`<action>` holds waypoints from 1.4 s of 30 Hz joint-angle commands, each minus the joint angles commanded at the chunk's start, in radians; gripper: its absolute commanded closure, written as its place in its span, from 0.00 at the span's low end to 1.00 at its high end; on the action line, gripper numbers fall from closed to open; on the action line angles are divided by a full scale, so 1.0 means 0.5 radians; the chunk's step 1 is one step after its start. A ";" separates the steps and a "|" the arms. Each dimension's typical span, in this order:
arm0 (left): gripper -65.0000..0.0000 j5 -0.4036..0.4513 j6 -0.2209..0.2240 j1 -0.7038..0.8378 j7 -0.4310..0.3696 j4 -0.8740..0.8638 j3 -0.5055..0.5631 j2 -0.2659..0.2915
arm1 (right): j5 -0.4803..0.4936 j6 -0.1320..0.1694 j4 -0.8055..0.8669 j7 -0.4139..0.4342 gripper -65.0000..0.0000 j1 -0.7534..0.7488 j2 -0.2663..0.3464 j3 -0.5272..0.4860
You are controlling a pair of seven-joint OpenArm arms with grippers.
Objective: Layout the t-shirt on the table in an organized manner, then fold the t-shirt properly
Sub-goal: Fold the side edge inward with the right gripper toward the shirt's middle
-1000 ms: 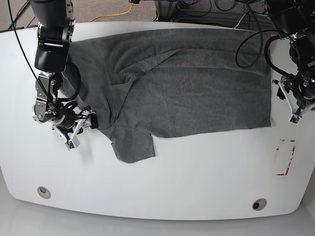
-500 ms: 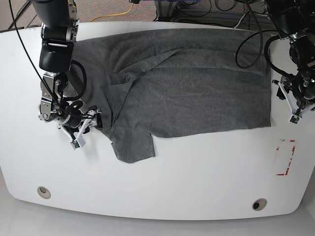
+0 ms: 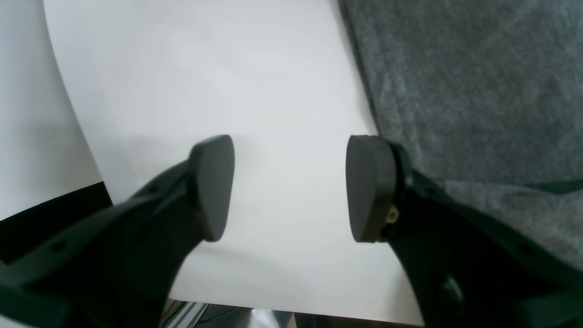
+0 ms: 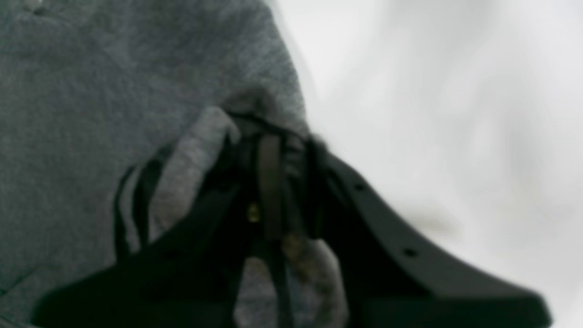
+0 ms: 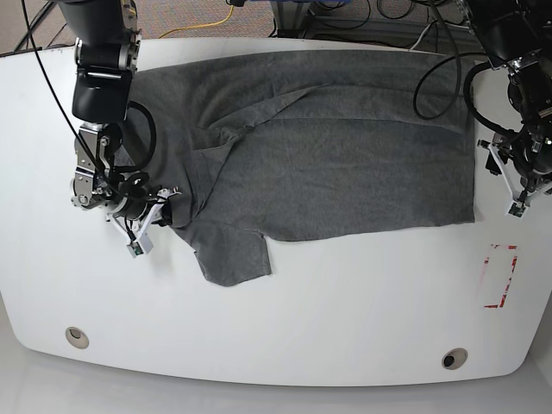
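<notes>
- The right wrist view is blurred, so we cannot make out the fingertips of the right gripper [image 4: 268, 150] cleanly; what we do see is a bunched fold of the t-shirt [image 4: 114, 82] pinched up between its dark jaws, which are clenched on that cloth.
- In the base view the same right gripper [image 5: 162, 210] sits at the t-shirt's [image 5: 345, 147] edge on that view's left, just above the short sleeve that juts toward the near side; the contact point itself is too small to read there.
- The right arm's upper links run out of frame at the top of the base view, as do the left arm's.
- The left gripper [image 3: 289, 189] has its jaws spread apart with nothing between them, only bare table [image 3: 227, 82] showing in the gap.
- One of its fingers [image 3: 371, 187] stands at the t-shirt's [image 3: 478, 82] straight edge; we cannot tell whether it touches the cloth.
- In the base view the left gripper [image 5: 515, 185] is just beside the garment's straight edge on that view's right.
- The t-shirt lies mostly flat across the far half of the table [image 5: 345, 319], with creases and a folded-over area near the right gripper.
- The red tape rectangle [image 5: 500, 276] is apart from the cloth, on the near side of the left gripper.
- Two round grommet holes, one [image 5: 77, 335] and the other [image 5: 454, 358], sit near the table's near edge.
</notes>
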 joint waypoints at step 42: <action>0.45 0.000 0.000 -0.015 0.000 0.000 0.003 0.009 | 0.012 0.000 1.590 -0.779 0.63 -0.816 -0.089 0.000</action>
